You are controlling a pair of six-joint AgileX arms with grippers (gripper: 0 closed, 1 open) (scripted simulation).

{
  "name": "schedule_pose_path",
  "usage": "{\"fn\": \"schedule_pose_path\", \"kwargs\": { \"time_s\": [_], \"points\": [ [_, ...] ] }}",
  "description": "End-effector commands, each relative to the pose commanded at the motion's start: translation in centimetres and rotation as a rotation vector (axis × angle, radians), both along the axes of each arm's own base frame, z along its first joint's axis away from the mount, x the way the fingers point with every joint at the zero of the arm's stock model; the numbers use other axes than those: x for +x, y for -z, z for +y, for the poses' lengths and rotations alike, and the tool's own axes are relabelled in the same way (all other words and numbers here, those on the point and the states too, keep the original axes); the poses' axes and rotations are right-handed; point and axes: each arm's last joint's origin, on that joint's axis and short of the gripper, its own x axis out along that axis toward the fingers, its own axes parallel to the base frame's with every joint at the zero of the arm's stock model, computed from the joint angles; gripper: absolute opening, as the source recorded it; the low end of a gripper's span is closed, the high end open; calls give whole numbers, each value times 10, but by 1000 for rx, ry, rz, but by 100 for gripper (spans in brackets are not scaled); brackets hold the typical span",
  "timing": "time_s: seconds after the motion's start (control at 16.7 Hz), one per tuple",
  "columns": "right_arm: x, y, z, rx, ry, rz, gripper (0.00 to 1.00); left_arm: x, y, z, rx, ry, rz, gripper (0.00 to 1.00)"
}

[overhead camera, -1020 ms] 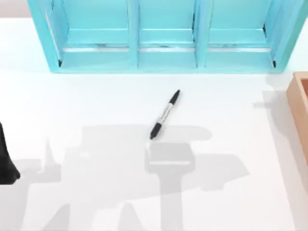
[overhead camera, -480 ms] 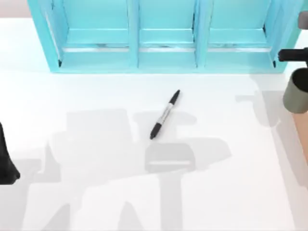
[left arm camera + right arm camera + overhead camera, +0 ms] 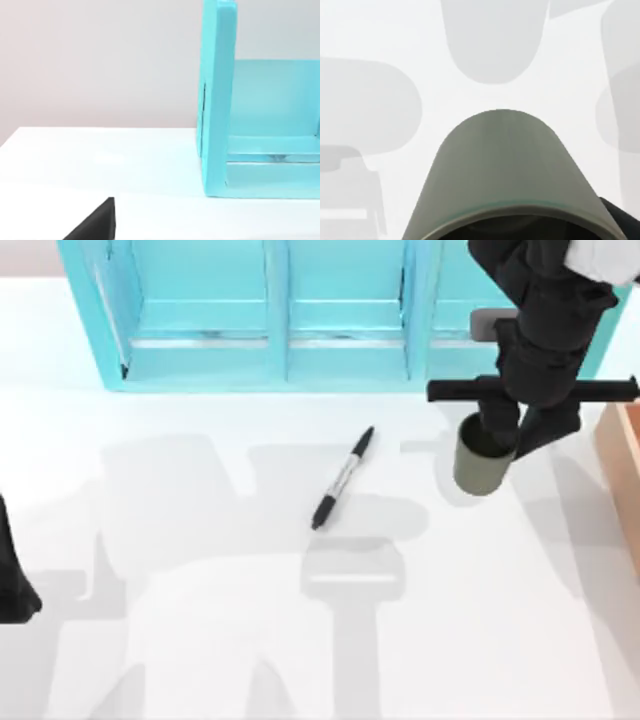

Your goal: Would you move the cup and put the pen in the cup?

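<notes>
right claw (image 3: 497, 440): gripping the cup (image 3: 482, 466), upper right
pen (image 3: 342, 478): lies diagonally, left of cup; left arm (image 3: 14, 570) parked

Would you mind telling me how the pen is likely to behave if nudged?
The pen is slim and round-barrelled, lying flat on the table, so it would probably roll sideways. It looks rigid and light, so a push near one end would likely spin it.

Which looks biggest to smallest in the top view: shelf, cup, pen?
1. Turquoise shelf, by far the largest.
2. and 3. Cup and pen are unsure: the pen is longer, the cup wider, and it hangs raised in the right gripper.
</notes>
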Motion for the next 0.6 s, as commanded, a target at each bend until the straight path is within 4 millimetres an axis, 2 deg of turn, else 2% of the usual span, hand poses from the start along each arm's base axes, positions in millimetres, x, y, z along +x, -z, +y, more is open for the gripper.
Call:
{"fn": "schedule_pose_path", "kwargs": {
  "time_s": [0.24, 0.6],
  "points": [
    [0, 3, -1, 0, 5, 8, 0, 0, 0, 0, 0, 0, 0, 100],
    [1, 39, 5, 3, 1, -5, 0, 0, 0, 0, 0, 0, 0, 100]
  ]
}}
